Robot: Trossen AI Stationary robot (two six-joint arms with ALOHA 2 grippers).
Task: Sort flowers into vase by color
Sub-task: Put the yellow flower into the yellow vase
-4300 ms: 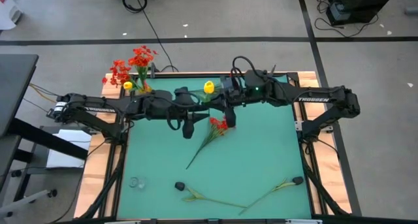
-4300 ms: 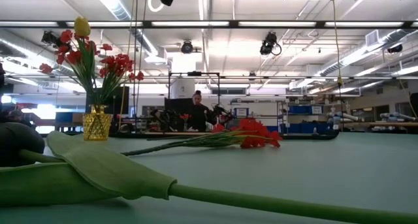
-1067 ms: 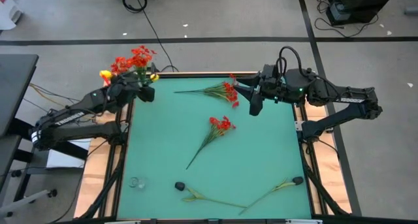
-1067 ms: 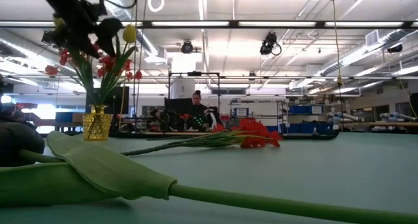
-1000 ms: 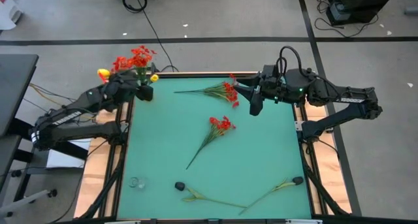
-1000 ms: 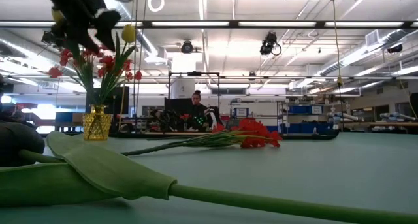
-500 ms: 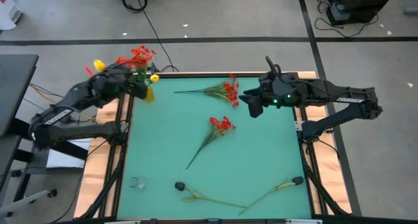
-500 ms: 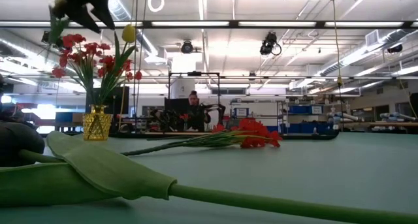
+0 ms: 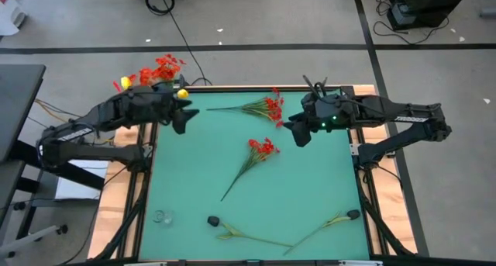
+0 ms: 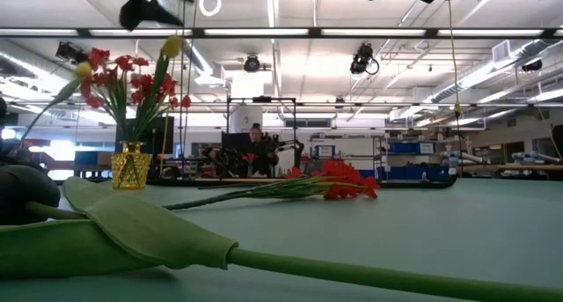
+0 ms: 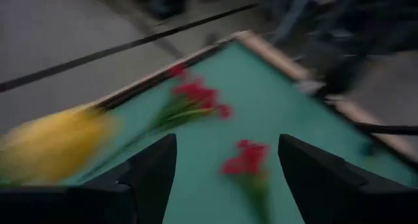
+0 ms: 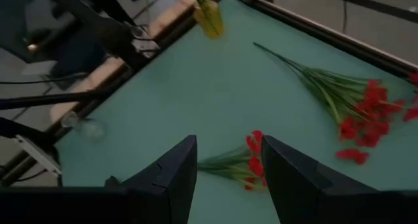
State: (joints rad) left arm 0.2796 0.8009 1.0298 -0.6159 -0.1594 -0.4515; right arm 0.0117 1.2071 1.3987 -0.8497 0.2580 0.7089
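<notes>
Flowers were split between the tabletop [image 9: 310, 188] and the vase: two red sprays and two green-stemmed blooms at the near edge lay loose on the green surface, while a bunch of red and yellow heads [image 9: 155, 70] stood at the far left corner, about eleven o'clock from the tabletop's middle, where the yellow vase [image 10: 130, 167] showed in the low view. Of the loose ones, the far red spray [image 9: 252, 107] lay near the far edge with its long axis running nine to three o'clock, blossoms at the three o'clock end. The central red spray [image 9: 249, 164] ran from blossoms at one o'clock down to a stem tip at seven o'clock. The right gripper [image 9: 301, 131] hung above the tabletop with its fingers apart and nothing between them, just beside the far spray's blossoms, which lay at about ten o'clock from it; the central spray's head lay at about eight o'clock. The left gripper [image 9: 181, 119] hovered near the vase corner, fingers spread wide and empty, with the far spray's stem tip off at its three o'clock. By this layout the right arm was judged nearer both red heads, and the left arm nearer the vase.
</notes>
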